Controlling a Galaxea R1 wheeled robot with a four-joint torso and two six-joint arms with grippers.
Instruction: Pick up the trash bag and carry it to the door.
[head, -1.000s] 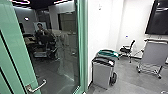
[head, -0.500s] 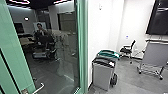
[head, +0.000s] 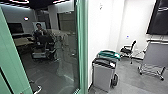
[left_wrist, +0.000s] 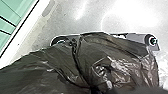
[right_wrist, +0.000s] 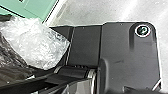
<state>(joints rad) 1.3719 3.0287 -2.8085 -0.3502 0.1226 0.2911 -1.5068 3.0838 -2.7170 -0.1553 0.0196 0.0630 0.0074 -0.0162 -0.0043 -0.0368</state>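
In the head view, a green door panel with a silver lever handle stands beside dark glass. A grey bin with a black lid stands just beside a green-lidded bin; their insides are hidden.

In the left wrist view, the shiny, dark plastic trash bag spreads in front of the robot's base. Carrying seems in hand; the next move calls for keeping the bag clear of the frame. Its contents are hidden.

In the right wrist view, crumpled clear plastic adjoins dark film. Whether either gripper pinches anything, I cannot tell.
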